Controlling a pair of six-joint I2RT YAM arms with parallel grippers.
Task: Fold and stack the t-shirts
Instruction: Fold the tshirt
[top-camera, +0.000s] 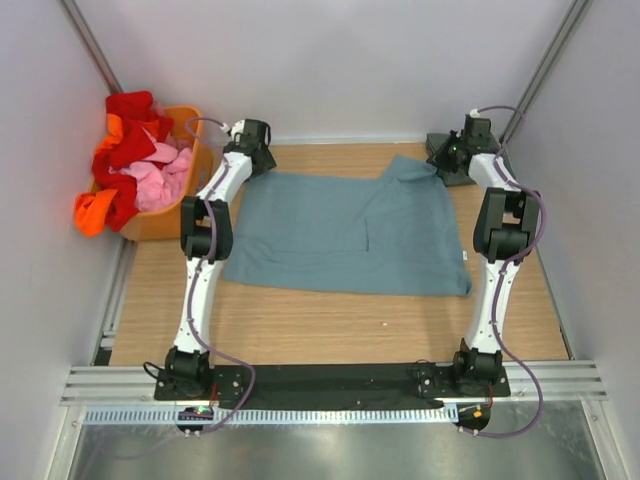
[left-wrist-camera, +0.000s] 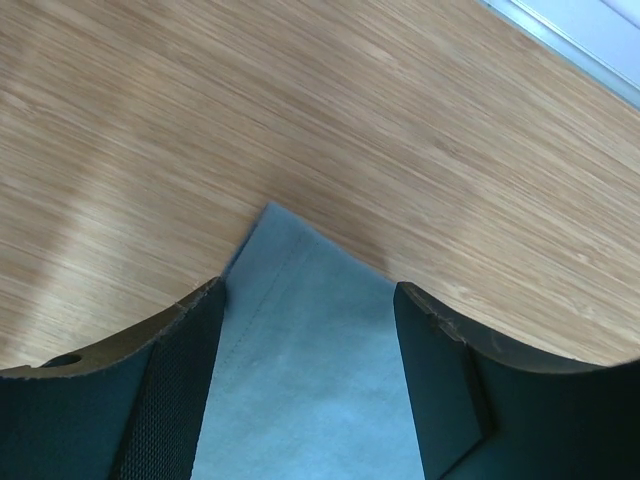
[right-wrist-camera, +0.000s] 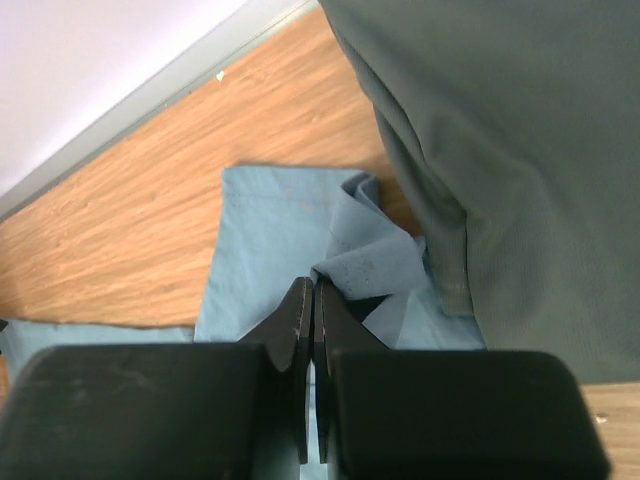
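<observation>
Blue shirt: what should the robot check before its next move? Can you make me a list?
1. Is the left claw open over a corner of the blue shirt? Ok.
2. Is that corner flat on the table? Ok.
3. Is the right claw pinching cloth? Cannot tell; it is shut, right beside the bunched sleeve.
4. Is the blue shirt smooth all over? Not ok; that sleeve is crumpled.
5. Is the dark grey-green shirt clear of the blue one? Cannot tell.
</observation>
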